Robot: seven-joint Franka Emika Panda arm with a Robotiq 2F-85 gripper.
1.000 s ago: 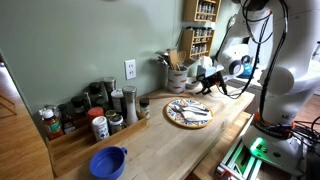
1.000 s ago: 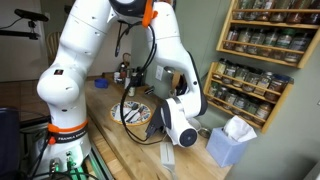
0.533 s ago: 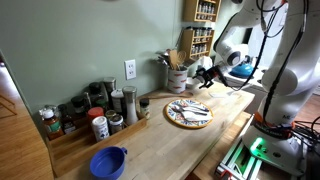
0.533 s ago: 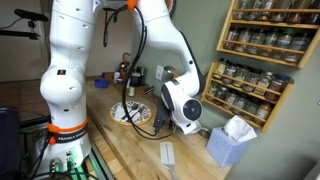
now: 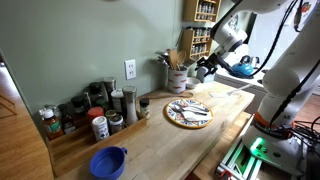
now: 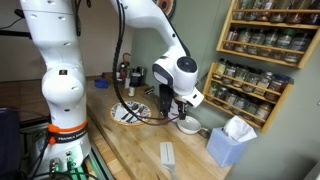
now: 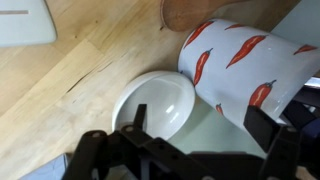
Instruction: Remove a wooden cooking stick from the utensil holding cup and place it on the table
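The utensil cup (image 5: 177, 79) is white with red chili peppers and stands by the back wall. Several wooden cooking sticks (image 5: 172, 59) stand up out of it. In the wrist view the cup (image 7: 248, 68) fills the upper right, and its sticks are out of view. My gripper (image 7: 200, 128) is open and empty. It points down over the counter between the cup and a small white dish (image 7: 156, 100). In both exterior views the gripper (image 5: 205, 70) (image 6: 179, 106) hangs just beside the cup.
A round patterned plate (image 5: 188, 113) holding utensils lies in front of the cup. Spice jars (image 5: 100, 112) line the wall, and a blue bowl (image 5: 108, 162) sits near the counter edge. A blue tissue box (image 6: 229, 143), a white dish (image 6: 188, 127) and a spice shelf (image 6: 258, 60) are close by.
The arm has risen and swung toward the utensil cup. The wrist has turned so the gripper points down beside the cup. The gripper stays open and empty.
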